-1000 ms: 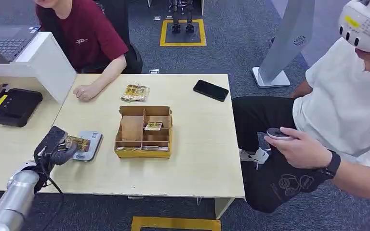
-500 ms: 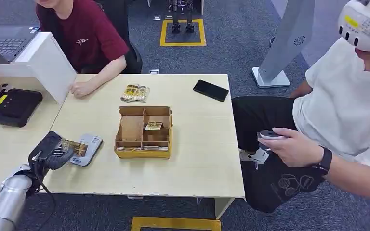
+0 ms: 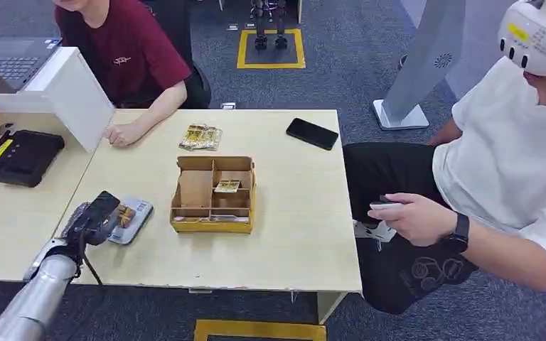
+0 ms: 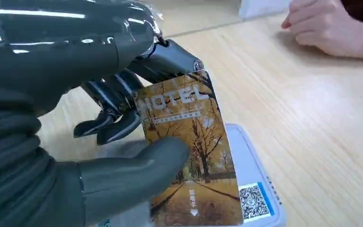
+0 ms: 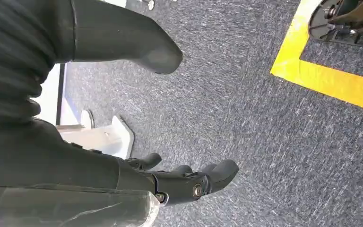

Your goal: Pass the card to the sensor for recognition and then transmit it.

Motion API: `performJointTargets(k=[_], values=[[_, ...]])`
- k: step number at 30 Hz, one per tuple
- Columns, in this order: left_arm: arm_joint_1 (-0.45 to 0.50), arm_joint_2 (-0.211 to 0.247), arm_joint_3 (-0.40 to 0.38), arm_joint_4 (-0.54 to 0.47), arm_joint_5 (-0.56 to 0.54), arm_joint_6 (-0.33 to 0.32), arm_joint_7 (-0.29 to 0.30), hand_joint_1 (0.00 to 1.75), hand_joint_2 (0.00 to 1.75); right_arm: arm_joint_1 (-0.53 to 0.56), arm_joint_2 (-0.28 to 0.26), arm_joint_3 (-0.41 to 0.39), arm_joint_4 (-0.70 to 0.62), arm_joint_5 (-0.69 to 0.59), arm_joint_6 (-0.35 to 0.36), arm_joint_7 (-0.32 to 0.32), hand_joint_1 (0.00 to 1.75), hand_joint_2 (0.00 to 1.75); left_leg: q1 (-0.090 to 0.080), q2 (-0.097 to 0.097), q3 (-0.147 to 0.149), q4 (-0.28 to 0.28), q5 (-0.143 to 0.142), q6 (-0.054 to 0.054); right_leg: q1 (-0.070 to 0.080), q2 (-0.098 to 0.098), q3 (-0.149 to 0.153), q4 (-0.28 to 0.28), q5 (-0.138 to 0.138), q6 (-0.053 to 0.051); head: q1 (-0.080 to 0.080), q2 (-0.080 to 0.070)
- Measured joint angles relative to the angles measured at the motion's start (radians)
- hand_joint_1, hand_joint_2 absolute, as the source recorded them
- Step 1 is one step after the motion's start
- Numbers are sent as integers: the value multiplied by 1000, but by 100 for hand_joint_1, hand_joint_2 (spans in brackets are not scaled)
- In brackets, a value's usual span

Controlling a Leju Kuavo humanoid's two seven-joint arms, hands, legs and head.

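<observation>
Over the grey sensor pad [image 3: 134,217] near the table's [image 3: 291,213] left front edge, the left hand [image 3: 94,219] pinches the hotel card [image 4: 191,146] between thumb and fingers, card face-up just above the pad. Right hand [image 5: 189,182] hangs over the carpet, fingers loosely apart, holding nothing. Cardboard organizer box [image 3: 213,195] sits mid-table; a person's hand [image 3: 122,133] rests beyond.
</observation>
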Motion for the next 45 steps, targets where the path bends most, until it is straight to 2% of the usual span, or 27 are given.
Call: performJointTargets(k=[3, 5, 16, 22, 30, 33, 35, 37, 38, 41, 43, 45], values=[[-22, -43, -18, 26, -88, 66, 38, 175, 175, -1, 2, 0, 0, 1, 0, 2, 0, 175, 0, -1, 0, 0, 0, 0, 0, -1, 1, 0, 0, 0, 0, 0], [-32, -70, -24, 45, -129, 85, 45, 175, 175, -1, 3, 0, 0, 3, 1, 2, 0, 175, 0, -1, 0, 0, 1, 1, 0, -1, 1, 0, 0, 0, 0, 0], [-51, -148, -24, 97, -277, 165, 99, 175, 175, -1, 6, 0, 0, 5, 1, -10, 0, 175, 0, -1, 1, 0, 1, 0, 0, -1, 2, 0, 0, 0, 0, 0], [-50, -169, -25, 117, -312, 174, 109, 175, 175, -1, 8, 1, 0, 3, 1, -17, 0, 175, 0, 1, 2, 0, 1, 0, 0, 1, 1, 0, 1, -1, 0, 0], [-50, -175, -16, 125, -321, 160, 75, 175, 175, -1, 8, 1, 0, 3, 0, -12, 0, 175, 0, 0, 1, 0, 1, 0, 0, 0, 1, 0, 1, 0, 0, 0], [-50, -176, -6, 125, -295, 150, 39, 175, 175, -1, 9, 2, 0, 3, -2, -12, 0, 175, 0, 0, 1, 0, 1, 0, 0, 0, 1, 0, 1, 0, 0, 0], [-49, -182, 14, 125, -238, 130, -22, 175, 175, -1, 10, 2, 0, 3, -2, -12, 0, 175, 0, 0, 1, 0, 1, 0, 0, 0, 1, 0, 1, 0, 0, 0], [-38, -187, 38, 109, -144, 79, -112, 175, 175, -1, 10, 3, 0, 2, -2, -15, 0, 175, 0, 0, 1, 0, 1, 0, 0, 0, 1, 0, 1, 0, 0, 0], [-27, -192, 53, 88, -85, 47, -157, 175, 175, -1, 10, 2, 0, 1, -2, -18, 0, 175, 0, 0, 1, 0, 1, 0, 0, 0, 1, 0, 1, 0, 0, 0], [6, -201, 82, 13, 55, -2, -234, 175, 175, 1, 10, 2, 0, 1, -2, -19, 0, 175, 0, 1, 0, 0, 1, 0, 0, 1, -1, 0, 1, 0, 0, 0], [19, -212, 97, -59, 137, -1, -267, 175, 175, 2, 10, 3, 0, 2, -2, -19, 0, 175, 0, 0, -1, 0, 1, 0, 0, 0, -1, 0, 1, 0, 0, 0], [28, -225, 106, -129, 175, 26, -281, 175, 175, 1, 10, 4, 0, 5, -2, -19, 0, 175, 0, 0, -1, 0, 1, 0, 0, 0, -1, 0, 1, 0, 0, 0]])
